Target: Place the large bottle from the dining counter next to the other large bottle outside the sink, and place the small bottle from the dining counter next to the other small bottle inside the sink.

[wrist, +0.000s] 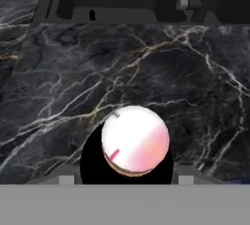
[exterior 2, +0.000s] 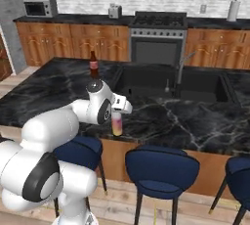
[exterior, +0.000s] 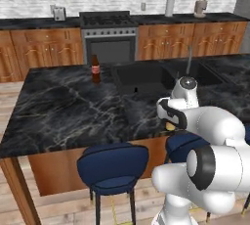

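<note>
The large bottle (exterior 2: 117,123) stands upright, long axis vertical, near the surface's (exterior 2: 205,121) front edge. The tool (wrist: 122,182) straddles it from above, seemingly grasping it. One brown bottle (exterior: 95,69) stands at ten o'clock, beside the sink (exterior: 146,79).

Your large bottle (exterior 2: 117,123), pale with pinkish label, stood upright near the dining counter (exterior 2: 195,121) edge; the other large bottle (exterior: 95,69), dark brown, upright beside the sink (exterior: 146,79).

Two rear views, one overhead close-up
</note>
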